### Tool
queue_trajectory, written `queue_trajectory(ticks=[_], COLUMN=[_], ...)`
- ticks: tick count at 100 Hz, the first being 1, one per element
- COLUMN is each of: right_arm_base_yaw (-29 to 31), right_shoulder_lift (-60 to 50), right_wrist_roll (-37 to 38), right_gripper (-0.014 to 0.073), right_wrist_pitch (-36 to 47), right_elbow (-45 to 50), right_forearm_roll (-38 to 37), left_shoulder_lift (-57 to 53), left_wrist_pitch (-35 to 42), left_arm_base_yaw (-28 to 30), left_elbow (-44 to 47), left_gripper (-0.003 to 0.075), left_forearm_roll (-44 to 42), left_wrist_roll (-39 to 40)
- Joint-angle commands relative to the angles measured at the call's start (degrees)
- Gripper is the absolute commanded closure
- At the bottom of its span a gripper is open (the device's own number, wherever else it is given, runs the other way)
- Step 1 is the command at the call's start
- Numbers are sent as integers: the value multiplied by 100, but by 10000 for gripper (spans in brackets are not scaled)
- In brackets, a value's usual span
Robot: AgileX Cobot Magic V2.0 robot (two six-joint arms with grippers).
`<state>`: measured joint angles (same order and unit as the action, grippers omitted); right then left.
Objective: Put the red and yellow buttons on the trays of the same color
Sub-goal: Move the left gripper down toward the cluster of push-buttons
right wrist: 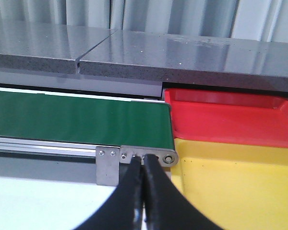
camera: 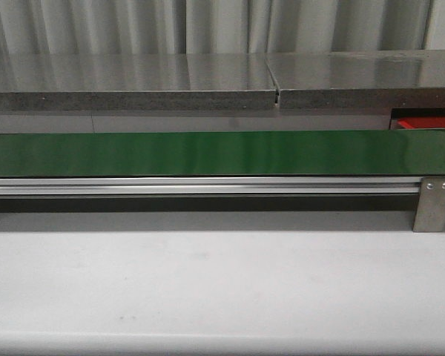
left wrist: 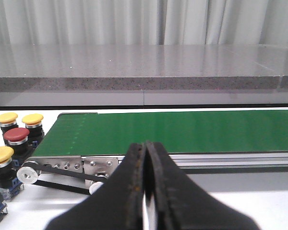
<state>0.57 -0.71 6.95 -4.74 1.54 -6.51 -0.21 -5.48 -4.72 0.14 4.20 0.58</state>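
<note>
The main risk is colour confusion at the pickup end: the red buttons (left wrist: 17,135) and yellow buttons (left wrist: 1,154) stand packed together, caps nearly touching, off the end of the belt (left wrist: 182,132) where its roller and drive band sit. A gripper coming down on one cap could nudge or tip its neighbour, or catch two at once. The caps are domed and smooth, so I judge a pinch high on the dome likely to slip; a hold lower on the dark body looks safer. A button set on the belt off-centre might also roll toward the rail.

At the other end, the red tray (right wrist: 230,117) and yellow tray (right wrist: 240,187) share a wall, with red farther from the robot and yellow nearer. A release close to that wall could drop a button into the wrong colour.

The left gripper (left wrist: 147,153) has its fingers pressed together with nothing between them. It hangs over the bench (camera: 208,289) in front of the belt's rail, and the buttons lie off to one side of it, near but clearly apart.

The right gripper (right wrist: 143,165) is likewise closed and empty, in front of the belt's end bracket, with the yellow tray just beside it. No button is on the belt in the front view.
</note>
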Motion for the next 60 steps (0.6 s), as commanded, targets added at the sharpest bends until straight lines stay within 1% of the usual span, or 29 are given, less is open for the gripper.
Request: queue_trajectory(ticks=[1, 60], right_arm_base_yaw=[8, 8], right_shoulder_lift=[-88, -88], right_wrist_roll=[-6, -6], right_gripper=[660, 660], right_wrist_pitch=[474, 474], right_elbow=[-129, -129], right_forearm_roll=[-13, -13], left_shoulder_lift=[-195, -195], left_wrist_pitch=[466, 548], left_arm_base_yaw=[16, 16], left_elbow=[160, 160], left_gripper=[741, 741], left_forearm_roll=[56, 56], left_wrist_roll=[34, 34])
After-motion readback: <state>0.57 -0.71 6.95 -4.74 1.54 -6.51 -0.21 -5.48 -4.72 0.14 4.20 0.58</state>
